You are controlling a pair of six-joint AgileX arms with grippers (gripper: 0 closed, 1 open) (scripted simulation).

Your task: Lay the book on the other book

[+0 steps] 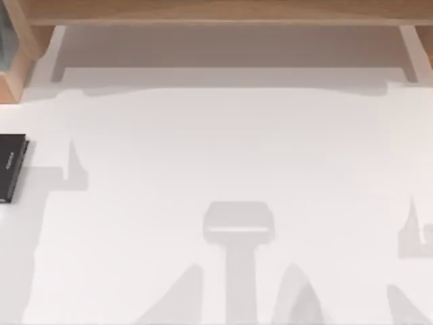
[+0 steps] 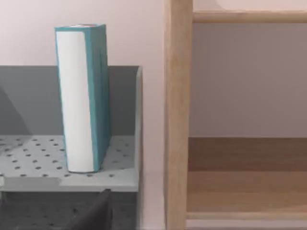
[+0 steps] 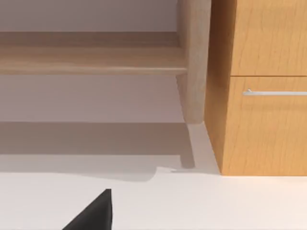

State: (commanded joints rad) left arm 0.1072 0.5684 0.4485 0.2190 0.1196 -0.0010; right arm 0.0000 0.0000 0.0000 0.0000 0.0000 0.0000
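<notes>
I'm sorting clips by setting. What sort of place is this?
Probably a rendered study or office desk: a white table under a light wooden shelf, a teal-blue book upright on a grey perforated metal rack, and a flat black book.

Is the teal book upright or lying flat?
Upright. In the left wrist view the teal book stands on end on the grey perforated shelf, page edges facing the camera.

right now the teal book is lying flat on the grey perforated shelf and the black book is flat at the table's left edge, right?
Not quite. The teal book is standing upright on the grey perforated shelf, not lying flat, as the left wrist view shows. The rest holds: the black book lies flat at the table's left edge in the top view.
</notes>
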